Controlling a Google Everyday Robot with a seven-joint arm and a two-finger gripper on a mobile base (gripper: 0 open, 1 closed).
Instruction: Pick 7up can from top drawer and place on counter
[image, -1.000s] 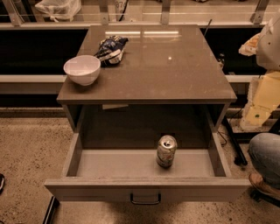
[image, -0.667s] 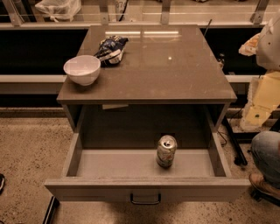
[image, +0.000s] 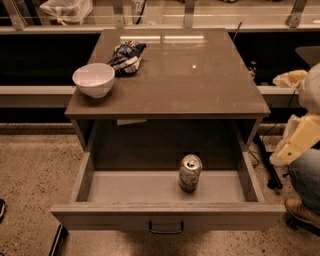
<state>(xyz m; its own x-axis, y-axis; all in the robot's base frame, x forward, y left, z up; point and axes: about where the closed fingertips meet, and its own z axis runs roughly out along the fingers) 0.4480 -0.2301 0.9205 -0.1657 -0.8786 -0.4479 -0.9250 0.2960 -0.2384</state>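
Stillness is the news: the wide grey-brown top drawer (image: 100, 216) hangs open as before, the small silver-white 7up can (image: 190, 173) upright inside, right of centre, unmoved. Behind, the glossy brown counter (image: 200, 85) holds a white bowl (image: 93, 79) and dark snack bag (image: 127, 56). The end effector is at the right edge of view, wide open; the pick seems unstarted.
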